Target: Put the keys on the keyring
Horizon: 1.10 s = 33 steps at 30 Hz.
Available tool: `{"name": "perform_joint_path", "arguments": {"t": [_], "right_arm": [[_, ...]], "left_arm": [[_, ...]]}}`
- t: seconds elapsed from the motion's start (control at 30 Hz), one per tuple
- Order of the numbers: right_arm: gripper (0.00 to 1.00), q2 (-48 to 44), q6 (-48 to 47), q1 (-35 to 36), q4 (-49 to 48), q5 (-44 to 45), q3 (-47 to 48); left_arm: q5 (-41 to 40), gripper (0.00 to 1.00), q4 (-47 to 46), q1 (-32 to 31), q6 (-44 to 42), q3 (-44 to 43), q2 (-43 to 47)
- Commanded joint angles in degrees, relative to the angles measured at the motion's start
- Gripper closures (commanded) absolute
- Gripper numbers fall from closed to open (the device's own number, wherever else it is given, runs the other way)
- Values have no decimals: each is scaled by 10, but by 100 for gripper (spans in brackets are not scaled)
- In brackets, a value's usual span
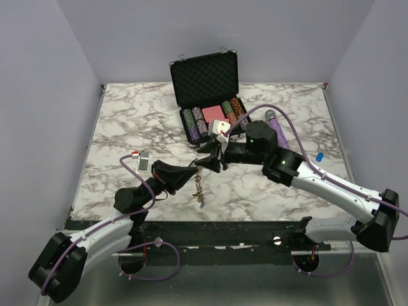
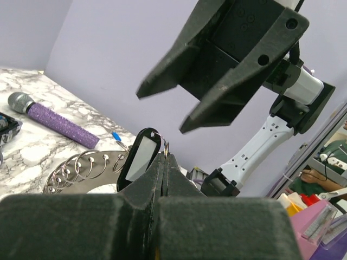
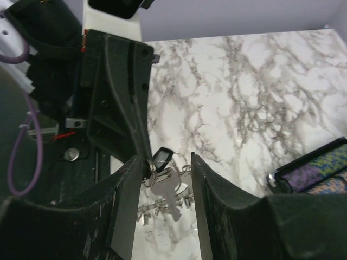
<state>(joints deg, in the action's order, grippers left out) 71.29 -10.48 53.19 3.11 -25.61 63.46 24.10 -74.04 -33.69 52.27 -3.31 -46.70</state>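
Left end effector [image 2: 164, 162] clamped closed, right end effector [image 3: 165, 173] spread, facing it

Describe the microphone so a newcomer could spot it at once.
Start at the open black chip case at the far edge of the marble table. Right of it lies the microphone, the only purple, glittery stick, with a silver mesh head.

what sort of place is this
Probably a robotics lab test cell: a marble-patterned table boxed in by plain lavender walls, robot arms bolted at its near edge, and staged props like a poker chip case and microphone.
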Motion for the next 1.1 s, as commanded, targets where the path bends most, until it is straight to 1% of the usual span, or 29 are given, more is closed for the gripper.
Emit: {"name": "perform_joint_path", "arguments": {"t": [0.0, 0.1, 0.17, 0.33, 0.47, 0.6, 0.8, 1.07], "right_arm": [[50, -5, 52, -26, 98, -121, 25], [50, 6, 83, -52, 109, -183, 30], [51, 10, 87, -56, 109, -216, 32], [56, 21, 89, -56, 108, -247, 33], [62, 32, 103, -56, 82, -271, 28], [65, 40, 123, -56, 71, -266, 29], [64, 46, 143, -60, 61, -228, 32], [63, 40, 135, -75, 79, -227, 38]], "left_arm": [[-3, 100, -171, 6, -22, 19, 15], [3, 100, -172, 6, -30, 20, 19], [5, 100, -173, 6, -34, 21, 20], [13, 100, -172, 6, -40, 19, 19], [17, 100, -173, 6, -43, 17, 17], [21, 100, -172, 7, -43, 15, 15], [23, 100, -172, 6, -43, 16, 19], [23, 100, -172, 6, -42, 19, 22]]}}
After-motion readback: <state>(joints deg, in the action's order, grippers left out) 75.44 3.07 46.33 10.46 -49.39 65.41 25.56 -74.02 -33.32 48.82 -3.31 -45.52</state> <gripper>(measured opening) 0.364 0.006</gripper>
